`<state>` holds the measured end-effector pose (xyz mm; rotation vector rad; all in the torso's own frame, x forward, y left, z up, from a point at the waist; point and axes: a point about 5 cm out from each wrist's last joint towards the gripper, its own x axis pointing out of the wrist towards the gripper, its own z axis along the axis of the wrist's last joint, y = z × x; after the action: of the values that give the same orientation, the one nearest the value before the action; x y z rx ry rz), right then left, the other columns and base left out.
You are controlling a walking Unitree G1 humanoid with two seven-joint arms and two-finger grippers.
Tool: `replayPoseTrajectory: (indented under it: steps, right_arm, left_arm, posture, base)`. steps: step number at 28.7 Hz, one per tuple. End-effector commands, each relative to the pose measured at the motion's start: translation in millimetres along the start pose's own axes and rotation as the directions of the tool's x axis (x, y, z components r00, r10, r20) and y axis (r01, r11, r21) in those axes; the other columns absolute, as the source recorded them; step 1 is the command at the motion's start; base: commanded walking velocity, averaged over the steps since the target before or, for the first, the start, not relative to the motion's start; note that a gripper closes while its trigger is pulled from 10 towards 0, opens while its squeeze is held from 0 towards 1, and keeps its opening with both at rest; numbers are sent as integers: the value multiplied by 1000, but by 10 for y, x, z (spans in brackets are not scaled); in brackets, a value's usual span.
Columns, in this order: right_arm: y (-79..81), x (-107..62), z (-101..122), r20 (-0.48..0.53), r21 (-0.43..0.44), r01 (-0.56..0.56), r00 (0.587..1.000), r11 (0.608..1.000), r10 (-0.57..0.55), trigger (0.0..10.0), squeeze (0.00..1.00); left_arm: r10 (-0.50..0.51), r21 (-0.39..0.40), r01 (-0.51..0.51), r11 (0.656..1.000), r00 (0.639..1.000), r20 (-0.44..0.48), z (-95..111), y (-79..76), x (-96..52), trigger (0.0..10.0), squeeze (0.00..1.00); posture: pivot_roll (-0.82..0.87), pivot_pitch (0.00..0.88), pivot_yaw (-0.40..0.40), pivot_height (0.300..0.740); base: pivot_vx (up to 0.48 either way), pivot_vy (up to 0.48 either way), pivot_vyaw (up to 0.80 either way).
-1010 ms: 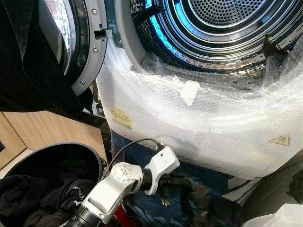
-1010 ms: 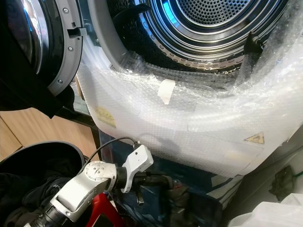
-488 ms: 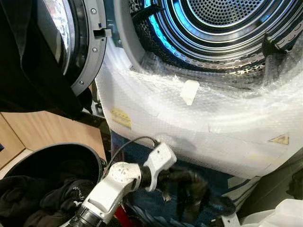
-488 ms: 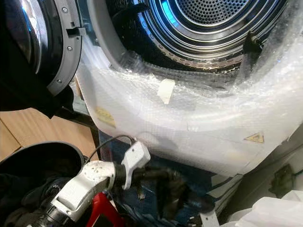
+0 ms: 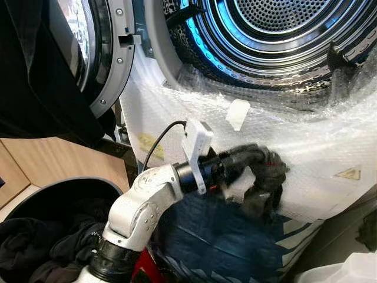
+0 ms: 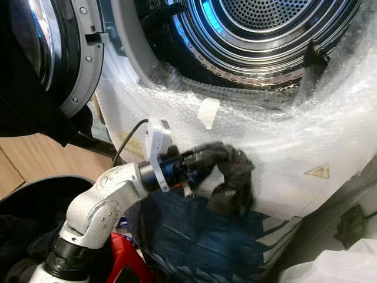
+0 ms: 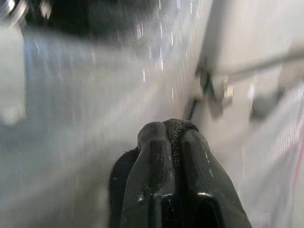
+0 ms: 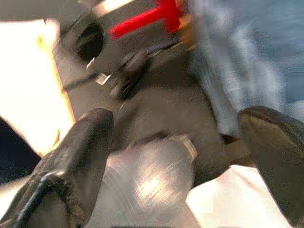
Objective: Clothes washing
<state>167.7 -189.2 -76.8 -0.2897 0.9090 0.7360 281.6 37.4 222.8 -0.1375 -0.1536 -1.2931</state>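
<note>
left hand (image 5: 250,158): clamped on dark crumpled garment (image 5: 266,183), raised before bubble-wrapped front of open silver-drum washing machine (image 5: 283,35) | right hand (image 8: 175,156): fingers spread wide, holding nothing

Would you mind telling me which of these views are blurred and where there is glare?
Eye views: mostly sharp, with blue glare on the drum rim; the dark garment in the left gripper is slightly smeared. Left wrist view: background streaked, fingers fairly sharp. Right wrist view: blurred throughout, with blown-out white patches.
</note>
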Motion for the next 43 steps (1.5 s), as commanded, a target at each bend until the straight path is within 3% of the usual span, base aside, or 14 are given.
replayPoseTrajectory:
  steps: [1, 8, 11, 17, 21, 25, 29, 33, 34, 35, 43]
  right_arm:
    - [-120, -89, 44, 66, -13, 15, 998, 1000, -14, 10000, 1000]
    - [-269, -288, -23, 128, 29, -25, 992, 999, 21, 10000, 1000]
    - [-342, -408, -66, 141, 33, -73, 988, 997, 68, 10000, 1000]
    - [-413, -391, 116, 219, 42, -73, 974, 996, 62, 10000, 1000]
    - [-443, -368, 299, 295, 38, -98, 952, 994, 83, 10000, 1000]
    - [-469, -376, 462, 334, -23, -137, 932, 990, 137, 10000, 1000]
    - [-445, -407, 451, 335, -31, -215, 918, 976, 212, 10000, 1000]
    - [-470, -428, 430, 314, -33, -208, 926, 977, 208, 10000, 1000]
    - [-480, -430, 441, 318, -28, -203, 927, 979, 201, 10000, 125]
    - [-491, -429, 450, 322, -18, -198, 927, 980, 193, 10000, 0]
    - [-558, -456, 428, 289, -2, -167, 944, 986, 161, 10000, 0]
  left_arm:
    - [35, 16, -33, 999, 990, -134, -248, 50, -105, 0, 0]
    - [59, -24, -65, 998, 980, -189, -435, 61, -178, 0, 0]
    - [33, -75, -55, 996, 962, -271, -694, 24, -221, 0, 0]
    - [-49, -125, 7, 992, 942, -333, -938, -100, -189, 0, 0]
    - [-42, -141, -15, 990, 918, -394, -1140, -131, -203, 0, 0]
    - [-68, -171, -2, 985, 913, -403, -1238, -196, -198, 0, 0]
    - [-76, -175, 5, 985, 913, -402, -1268, -217, -181, 0, 0]
    - [-93, -177, 20, 984, 904, -417, -1320, -245, -191, 0, 0]
    - [-99, -172, 26, 985, 899, -426, -1325, -247, -201, 0, 0]
    - [-100, -172, 27, 985, 898, -429, -1323, -246, -212, 0, 0]
    - [-92, -148, 30, 988, 896, -435, -1246, -208, -303, 0, 0]
  posture:
    - [8, 21, -35, 740]
    - [-11, 20, -39, 740]
    - [-21, 20, -43, 740]
    - [-26, 23, -46, 740]
    - [-30, 28, -46, 740]
    - [-23, 34, -44, 740]
    - [-23, 35, -46, 740]
    - [-22, 40, -53, 740]
    - [-22, 40, -53, 740]
    - [-22, 41, -53, 740]
    - [-20, 48, -49, 740]
  base:
    - [0, 0, 0]
    - [0, 0, 0]
    - [0, 0, 0]
    - [0, 0, 0]
    - [0, 0, 0]
    - [0, 0, 0]
    - [0, 0, 0]
    - [0, 0, 0]
    - [0, 0, 0]
    - [0, 0, 0]
    - [0, 0, 0]
